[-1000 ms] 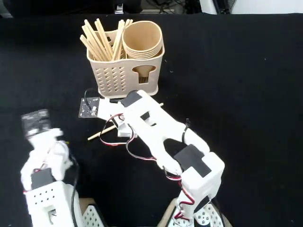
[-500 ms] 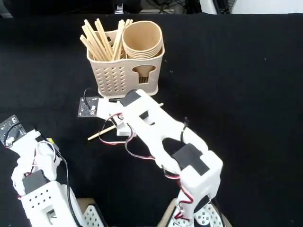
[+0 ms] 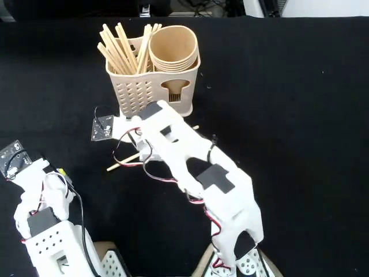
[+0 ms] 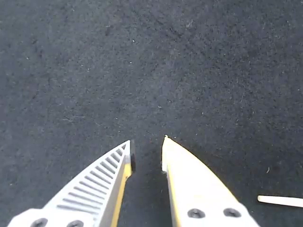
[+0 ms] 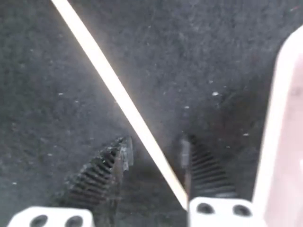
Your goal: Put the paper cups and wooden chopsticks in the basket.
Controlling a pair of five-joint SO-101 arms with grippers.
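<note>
- Basket [image 3: 151, 92]: beige, slotted, upright at far centre-left of the black tabletop [image 3: 300, 115]; 2 compartments side by side.
- Paper cups [image 3: 174, 49]: nested stack, upright in the basket's right compartment, rims above the basket wall.
- Chopstick bunch [image 3: 120, 51]: in the left compartment, fanned & leaning, tips well above the rim.
- Loose chopstick [image 3: 122, 162]: flat on the tabletop just near of the basket, diagonal from near-left to far-right. Mid part is hidden under the right arm [image 3: 190, 156]. Far-right tip pokes out beside the arm, close to the basket's near-right corner.
- Right arm: stretches from the near centre edge toward far-left; wrist ends just near of the basket, over the loose chopstick.
- Right hand [image 5: 154, 146]: fingers spread, low over the tabletop, one each side of the loose chopstick [image 5: 104, 71]. Stick runs thru the gap btwn them, closer to one finger, not pinched. Whether it touches that finger: can't tell.
- Pale surface [image 5: 284, 118]: just beside the right hand; can't tell what it is.
- Left arm [image 3: 43, 202]: folded at the near-left corner, well apart from the basket & the right arm.
- Left hand [image 4: 147, 153]: tips slightly parted, narrow gap, nothing btwn them, pointing down at the tabletop.
- Pale stick end [image 4: 279, 201]: lies on the tabletop near the left hand; can't tell if it belongs to the loose chopstick.
</note>
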